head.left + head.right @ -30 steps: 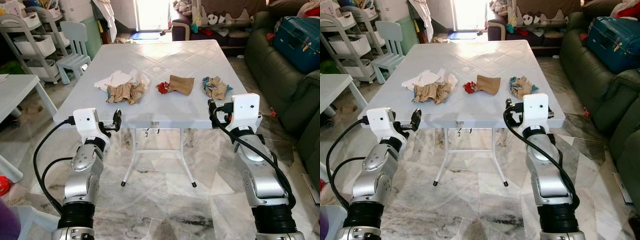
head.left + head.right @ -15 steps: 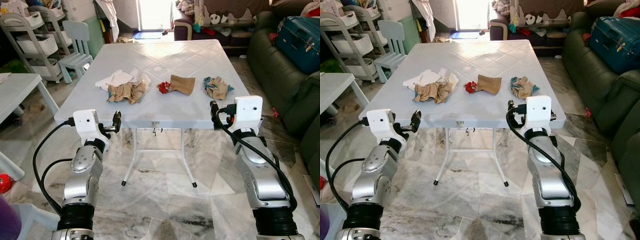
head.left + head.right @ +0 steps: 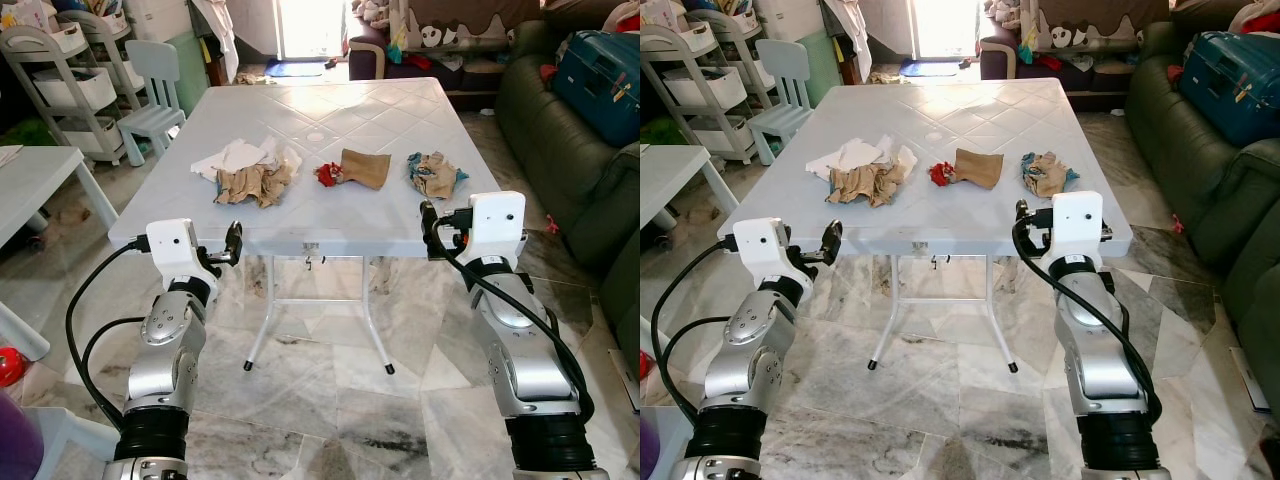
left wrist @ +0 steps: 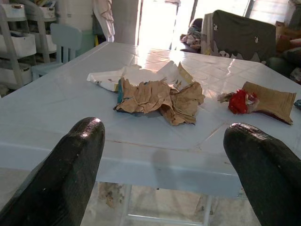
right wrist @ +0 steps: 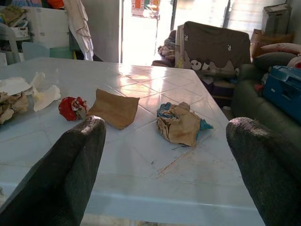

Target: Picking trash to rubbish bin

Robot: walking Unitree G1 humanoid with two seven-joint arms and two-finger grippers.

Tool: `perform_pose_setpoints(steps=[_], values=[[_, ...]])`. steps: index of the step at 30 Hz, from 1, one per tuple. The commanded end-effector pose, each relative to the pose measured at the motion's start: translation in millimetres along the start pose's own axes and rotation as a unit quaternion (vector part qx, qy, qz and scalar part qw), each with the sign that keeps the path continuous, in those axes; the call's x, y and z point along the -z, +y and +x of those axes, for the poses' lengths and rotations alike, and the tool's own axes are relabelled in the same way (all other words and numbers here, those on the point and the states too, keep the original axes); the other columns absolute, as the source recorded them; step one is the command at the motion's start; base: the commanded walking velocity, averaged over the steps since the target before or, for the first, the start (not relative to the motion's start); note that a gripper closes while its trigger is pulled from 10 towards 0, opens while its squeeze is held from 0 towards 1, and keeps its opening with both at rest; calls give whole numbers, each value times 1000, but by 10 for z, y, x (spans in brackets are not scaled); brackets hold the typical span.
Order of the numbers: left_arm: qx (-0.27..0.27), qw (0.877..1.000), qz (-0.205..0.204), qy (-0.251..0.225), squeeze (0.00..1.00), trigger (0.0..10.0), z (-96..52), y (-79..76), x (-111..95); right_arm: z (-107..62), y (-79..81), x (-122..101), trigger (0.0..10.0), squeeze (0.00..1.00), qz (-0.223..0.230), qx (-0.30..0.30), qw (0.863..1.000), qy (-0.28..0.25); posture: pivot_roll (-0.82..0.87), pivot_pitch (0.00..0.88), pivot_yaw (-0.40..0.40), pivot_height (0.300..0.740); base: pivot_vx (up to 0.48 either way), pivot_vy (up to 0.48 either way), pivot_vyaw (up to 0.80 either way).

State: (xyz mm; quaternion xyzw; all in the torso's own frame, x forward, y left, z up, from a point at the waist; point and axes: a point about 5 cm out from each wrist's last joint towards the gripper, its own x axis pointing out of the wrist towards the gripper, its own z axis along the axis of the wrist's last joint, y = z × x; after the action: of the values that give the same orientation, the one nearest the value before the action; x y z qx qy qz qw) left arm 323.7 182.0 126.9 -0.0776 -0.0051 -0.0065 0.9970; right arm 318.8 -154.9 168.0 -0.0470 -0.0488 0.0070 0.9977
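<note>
Brown crumpled paper (image 3: pixel 252 183): lies on our counter (image 3: pixel 330 225).
Left end effector (image 4: pixel 160 174): spread, empty, at counter edge.
Right end effector (image 5: pixel 164 169): spread, empty.

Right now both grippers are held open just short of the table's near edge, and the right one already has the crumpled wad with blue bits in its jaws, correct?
Not quite. The right gripper holds nothing: its wrist view shows the jaws apart, with the crumpled brown and blue wad lying on the table beyond them. The rest stands: the left gripper is open too, and both wait short of the near edge.
</note>
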Motion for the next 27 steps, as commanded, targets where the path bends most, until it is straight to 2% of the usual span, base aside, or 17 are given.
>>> perform_pose_setpoints(steps=[1,27], values=[[-3,1000,6,-8,0,10000,-5,14,-45,-1,-6,-30,10000,0,0,2,1000,-7,-121,0,35,740,0,0,0],[-3,1000,6,-8,0,10000,-5,14,-45,-1,-6,-30,10000,0,0,2,1000,-7,-121,0,35,740,0,0,0]])
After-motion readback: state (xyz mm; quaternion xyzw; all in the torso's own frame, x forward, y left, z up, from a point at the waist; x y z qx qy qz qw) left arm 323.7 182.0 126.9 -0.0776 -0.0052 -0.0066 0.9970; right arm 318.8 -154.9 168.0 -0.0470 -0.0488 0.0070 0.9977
